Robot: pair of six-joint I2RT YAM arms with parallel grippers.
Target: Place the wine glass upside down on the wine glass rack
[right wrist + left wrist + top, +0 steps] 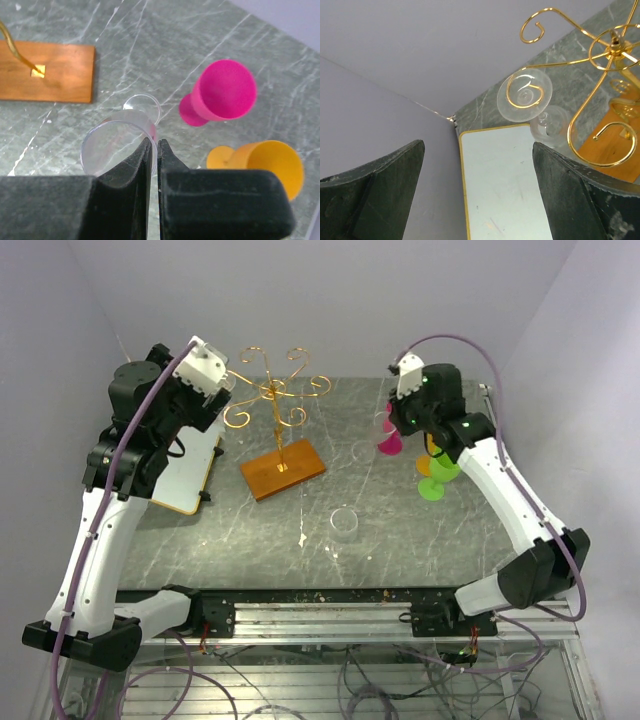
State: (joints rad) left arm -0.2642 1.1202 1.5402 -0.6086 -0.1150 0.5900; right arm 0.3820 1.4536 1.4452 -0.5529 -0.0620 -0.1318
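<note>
The gold wire wine glass rack [272,392] stands on its orange-brown wooden base [283,468]. A clear wine glass [525,95] hangs upside down from one of the scroll arms of the rack [600,50]. My left gripper [477,150] is open and empty, just left of that hanging glass, and it also shows in the top view [222,383]. My right gripper [155,142] is shut on the rim of a second clear wine glass [115,142], one finger inside the bowl. It holds this glass above the table near the pink glass [390,443].
A white gold-edged board [190,475] lies under the left arm. A third clear glass [344,523] stands upright mid-table. Pink [222,92], orange [270,165] and green [437,480] goblets cluster at the right. The rack base [45,70] shows in the right wrist view.
</note>
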